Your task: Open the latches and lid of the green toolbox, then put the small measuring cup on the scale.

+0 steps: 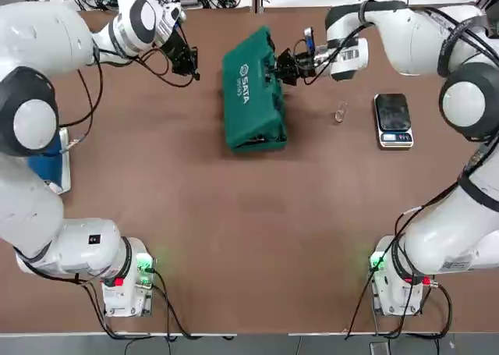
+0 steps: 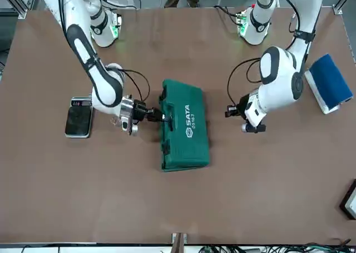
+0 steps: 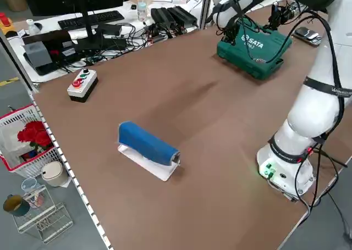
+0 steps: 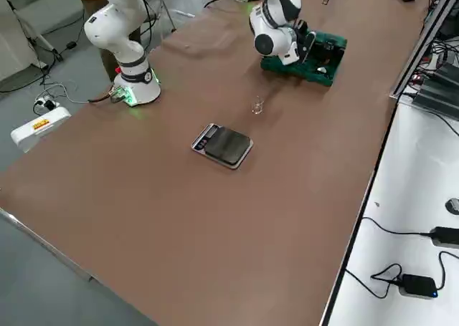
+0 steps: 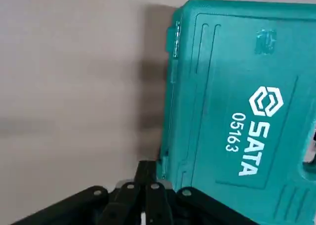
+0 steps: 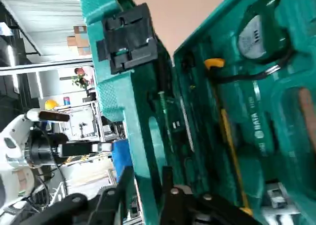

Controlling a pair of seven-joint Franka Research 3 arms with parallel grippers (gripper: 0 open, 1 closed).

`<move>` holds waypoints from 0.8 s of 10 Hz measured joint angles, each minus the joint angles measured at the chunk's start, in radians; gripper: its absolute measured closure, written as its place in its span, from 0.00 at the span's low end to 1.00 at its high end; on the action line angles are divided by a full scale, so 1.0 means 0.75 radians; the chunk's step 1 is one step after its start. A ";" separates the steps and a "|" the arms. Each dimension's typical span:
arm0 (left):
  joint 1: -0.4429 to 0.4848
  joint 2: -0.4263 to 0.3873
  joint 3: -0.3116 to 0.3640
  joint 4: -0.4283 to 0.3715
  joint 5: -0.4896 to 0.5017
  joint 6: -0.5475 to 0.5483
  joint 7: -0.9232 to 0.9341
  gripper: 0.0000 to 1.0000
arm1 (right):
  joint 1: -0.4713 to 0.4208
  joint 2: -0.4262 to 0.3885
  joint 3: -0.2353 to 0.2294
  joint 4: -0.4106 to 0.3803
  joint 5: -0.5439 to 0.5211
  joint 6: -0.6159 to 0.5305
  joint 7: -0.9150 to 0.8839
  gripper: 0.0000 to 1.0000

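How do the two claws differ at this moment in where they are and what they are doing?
The right claw sits at the dark green plastic toolbox, fingers under the edge of its SATA-lettered lid, which is raised slightly; the left claw hangs apart from the toolbox, shut on nothing. Both sit at the table's far side, flanking the toolbox.

The green toolbox (image 1: 253,94) sits mid-table with the lid (image 2: 188,122), bearing white SATA lettering, raised partway on its right edge, tools visible inside. The small measuring cup (image 1: 341,112), clear and upright, stands on the table between toolbox and the scale (image 1: 393,119), whose dark platform is bare.
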 joint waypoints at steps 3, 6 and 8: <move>0.000 0.010 0.000 0.000 0.000 0.013 -0.001 0.99 | -0.001 -0.018 0.046 0.019 0.001 0.049 0.066 0.51; 0.003 0.010 0.001 0.000 0.000 0.014 -0.003 0.99 | -0.001 -0.031 0.135 0.064 0.001 0.153 0.191 0.50; 0.003 0.010 0.001 0.000 0.000 0.014 -0.010 0.99 | -0.001 -0.033 0.192 0.096 0.001 0.214 0.250 0.48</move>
